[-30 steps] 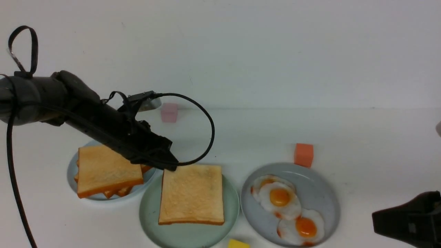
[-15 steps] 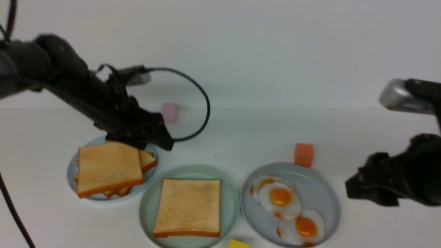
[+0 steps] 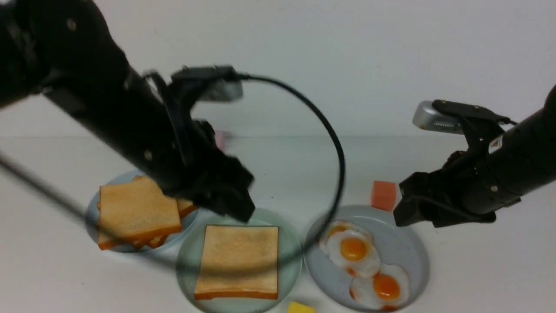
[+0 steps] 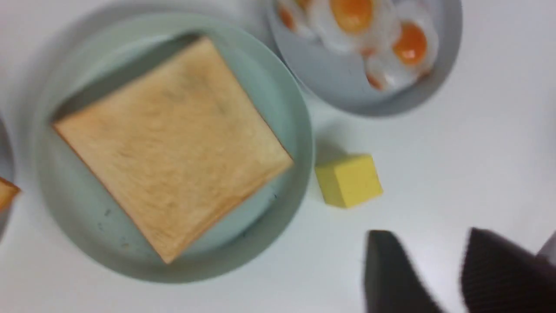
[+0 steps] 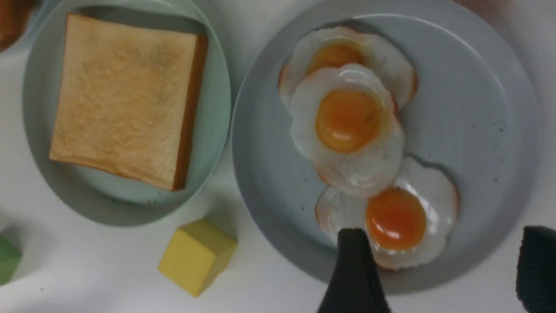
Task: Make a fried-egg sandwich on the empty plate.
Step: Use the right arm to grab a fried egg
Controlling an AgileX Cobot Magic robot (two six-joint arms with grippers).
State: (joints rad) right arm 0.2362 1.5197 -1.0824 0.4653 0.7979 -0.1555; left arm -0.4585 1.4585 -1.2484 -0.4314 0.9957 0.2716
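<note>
Right gripper (image 5: 445, 237), spread wide and empty, hangs over the egg (image 5: 393, 219) at the grey plate's (image 5: 486, 108) near edge; left gripper (image 4: 430, 243) released.

bright, even light with soft shadows; the left gripper (image 3: 236, 208) and its cable (image 3: 335, 148) smear with motion blur.

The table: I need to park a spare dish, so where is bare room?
Free: open table right of the egg plate, and the far strip behind the plates, left of the orange cube. Crowded along the near edge: the mint plate and egg plate almost touch, with the yellow cube between them.
</note>
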